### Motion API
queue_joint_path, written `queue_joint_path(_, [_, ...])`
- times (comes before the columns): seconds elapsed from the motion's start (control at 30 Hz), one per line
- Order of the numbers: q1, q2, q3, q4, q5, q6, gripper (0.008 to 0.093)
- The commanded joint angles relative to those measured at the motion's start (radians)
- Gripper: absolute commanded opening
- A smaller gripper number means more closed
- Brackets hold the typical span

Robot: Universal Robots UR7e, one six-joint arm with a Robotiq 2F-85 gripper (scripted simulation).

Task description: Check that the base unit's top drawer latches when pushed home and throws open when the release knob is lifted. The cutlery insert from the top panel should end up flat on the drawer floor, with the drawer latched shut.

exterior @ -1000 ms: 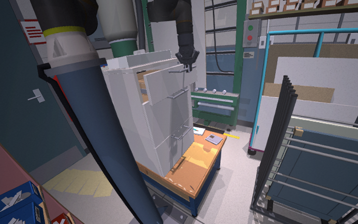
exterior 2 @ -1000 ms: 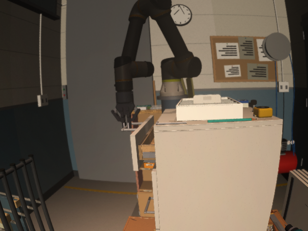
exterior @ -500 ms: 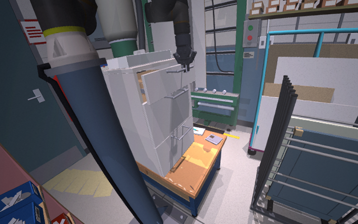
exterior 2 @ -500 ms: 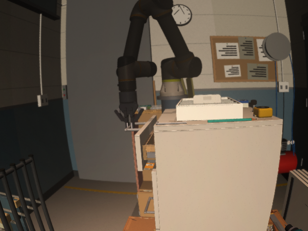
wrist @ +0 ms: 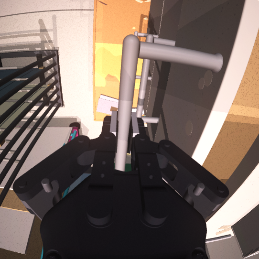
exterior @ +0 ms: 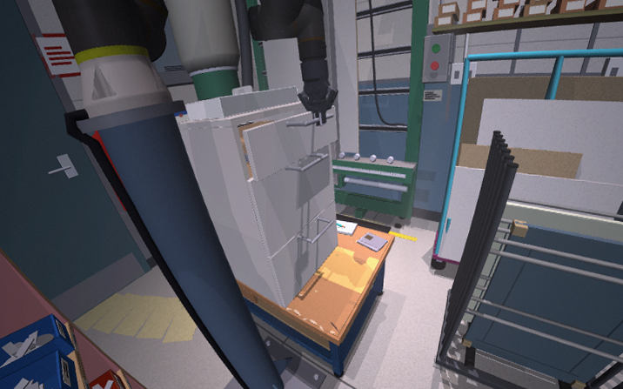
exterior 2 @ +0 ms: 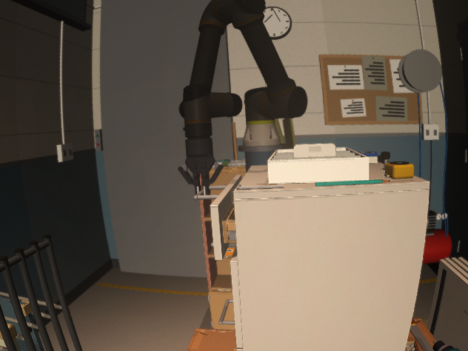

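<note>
The top drawer's bar handle (wrist: 124, 101) (exterior: 310, 121) (exterior 2: 206, 196) runs between my fingers, a grey metal rod standing off the drawer front on two posts. The top drawer (exterior: 287, 144) (exterior 2: 223, 219) of the white base unit (exterior: 263, 195) (exterior 2: 329, 264) stands partly out, its front a short way from the carcass. The white cutlery insert (exterior 2: 318, 166) sits on the unit's top panel, apart from the drawer. A black release knob (exterior 2: 385, 155) stands on the top near the far right edge. My gripper (wrist: 125, 145) (exterior: 319, 115) (exterior 2: 199, 181) comes down from above and is closed on the drawer handle.
The orange-topped workbench (exterior: 338, 282) carries the base unit, with a small device (exterior: 372, 241) and papers on its far end. A black bar rack (exterior: 541, 271) stands to the right. A yellow tape measure (exterior 2: 399, 169) and a green pencil (exterior 2: 349, 183) lie on the top panel.
</note>
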Motion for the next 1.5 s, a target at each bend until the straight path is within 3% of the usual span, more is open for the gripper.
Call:
queue_joint_path(0.0, [0.004,-0.002,0.002,0.002,0.005,0.002,0.008])
queue_joint_path(1.47, [0.069,-0.011,0.03,-0.017,0.005,0.067,0.008])
